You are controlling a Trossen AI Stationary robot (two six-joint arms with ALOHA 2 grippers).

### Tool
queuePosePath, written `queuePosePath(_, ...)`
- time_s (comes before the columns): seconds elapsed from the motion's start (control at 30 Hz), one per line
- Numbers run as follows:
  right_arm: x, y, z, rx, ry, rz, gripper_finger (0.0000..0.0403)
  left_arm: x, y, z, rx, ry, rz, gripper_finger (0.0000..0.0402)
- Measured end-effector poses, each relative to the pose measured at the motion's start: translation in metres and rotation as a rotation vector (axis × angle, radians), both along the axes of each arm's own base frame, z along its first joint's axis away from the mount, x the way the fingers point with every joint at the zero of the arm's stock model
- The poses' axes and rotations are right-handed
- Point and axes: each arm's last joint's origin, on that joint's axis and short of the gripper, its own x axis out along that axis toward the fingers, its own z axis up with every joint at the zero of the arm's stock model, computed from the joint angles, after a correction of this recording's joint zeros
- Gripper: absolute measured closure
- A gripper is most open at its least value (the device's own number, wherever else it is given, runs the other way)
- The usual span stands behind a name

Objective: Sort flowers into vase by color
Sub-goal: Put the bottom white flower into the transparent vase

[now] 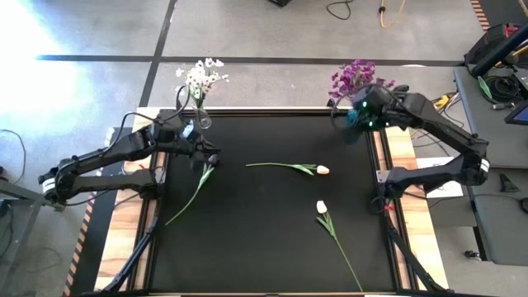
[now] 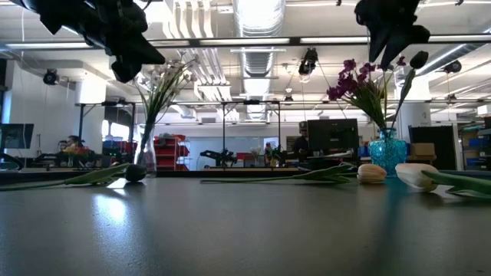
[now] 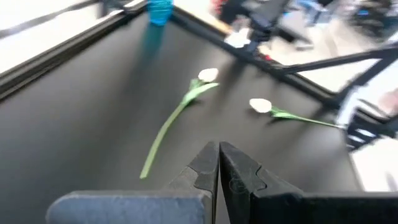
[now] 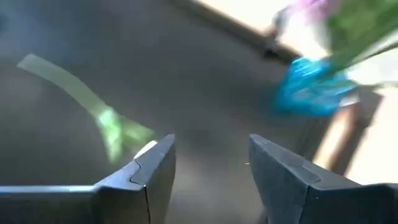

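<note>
Right hand (image 4: 211, 168) agape — two cream tulips (image 1: 322, 170).

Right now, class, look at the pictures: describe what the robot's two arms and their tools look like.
Both arms are dark, nearly black, built of slim jointed segments. The left tool has two flat dark fingers with notched inner edges on a grey-blue block. The right tool has matching wedge-shaped dark fingers. Small teal lights glow near the right wrist in the high view.
</note>
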Motion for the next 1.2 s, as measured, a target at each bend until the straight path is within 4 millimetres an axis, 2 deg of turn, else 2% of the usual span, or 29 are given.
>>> queuePosePath(0.13, 0.014, 0.031, -0.011, 0.147, -0.018, 0.08, 0.0236, 0.0, 0.005, -0.001, -0.025, -0.046, -0.068, 0.0402)
queuePosePath(0.33, 0.032, 0.085, -0.033, 0.274, 0.016, 0.121, 0.0261, -0.006, 0.016, -0.016, -0.052, -0.08, -0.094, 0.0402)
queuePosePath(0.53, 0.051, 0.144, -0.072, 0.453, 0.032, 0.144, 0.0274, -0.008, 0.02, -0.022, -0.046, -0.1, -0.104, 0.0402)
queuePosePath(0.7, 0.065, 0.184, -0.112, 0.534, 0.035, 0.117, 0.0254, -0.007, 0.02, -0.021, -0.051, -0.109, -0.127, 0.0402)
queuePosePath(0.97, 0.088, 0.2, -0.169, 0.49, 0.201, 0.02, 0.0201, -0.004, 0.022, -0.023, -0.065, -0.104, -0.14, 0.0402)
queuePosePath(1.2, 0.099, 0.204, -0.198, 0.485, 0.279, 0.001, 0.0202, -0.002, 0.024, -0.025, -0.058, -0.095, -0.144, 0.0402)
